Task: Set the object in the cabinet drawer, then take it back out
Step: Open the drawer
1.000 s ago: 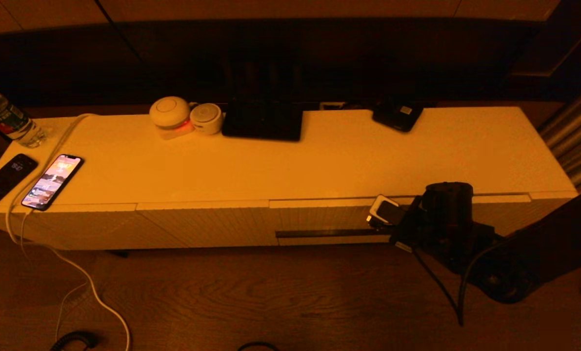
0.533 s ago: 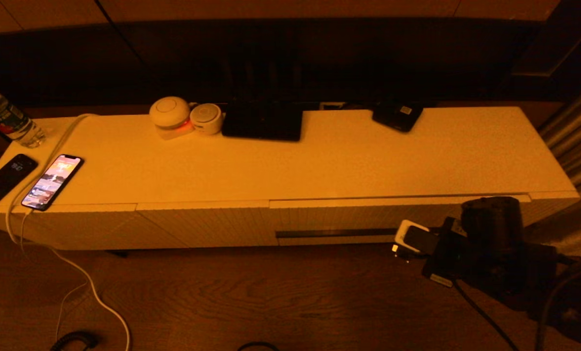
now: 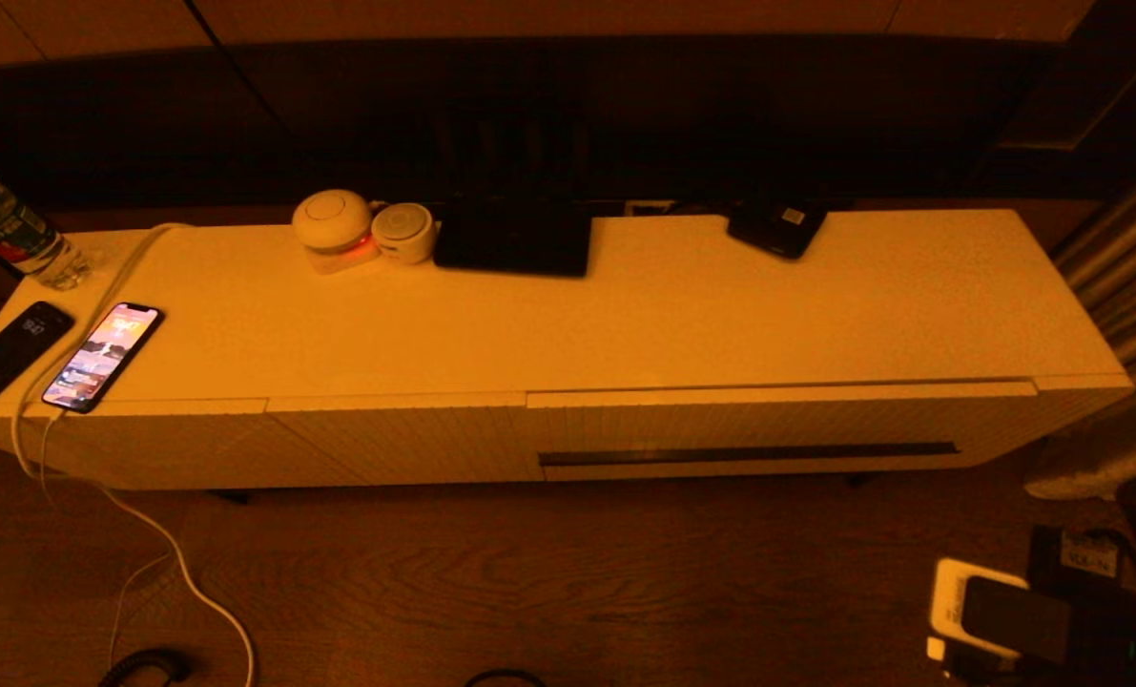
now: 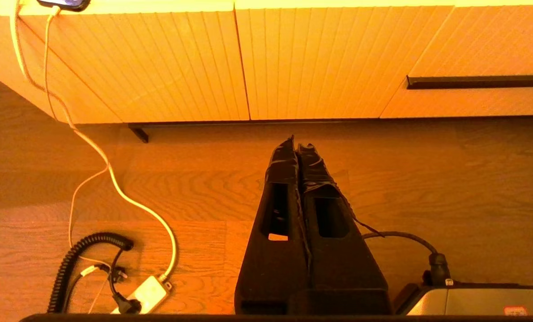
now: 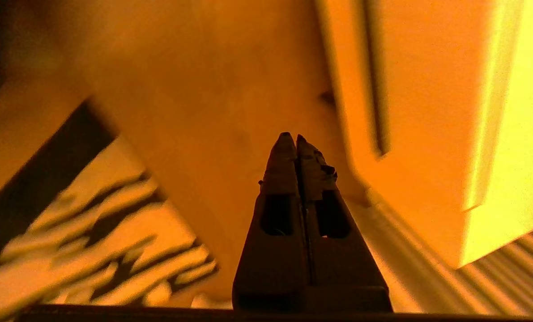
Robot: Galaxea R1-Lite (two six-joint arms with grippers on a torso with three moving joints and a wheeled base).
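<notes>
Wood-plank floor runs in front of a long low white cabinet. Cabinet drawer sits flush in the front at about 4 o'clock from head-view centre, fully pushed in, dark slot handle uncovered along its whole length.

Right claw: fingers pressed together, nothing between them, tips over bare floor with the cabinet's end corner near. Compared with 0.5 s ago, the right arm has pulled away from the drawer front; only its wrist housing shows, low at 5 o'clock in the head view, well apart from the handle it was beside. One second ago it was right at the handle's middle.

Left claw: fingers together, empty, parked over the floor short of the ribbed front panels.

On the cabinet top, unchanged: water bottle, two phones at 9 o'clock, white cable trailing to the floor, two round white devices, a dark flat slab and a small dark box along the back edge.
</notes>
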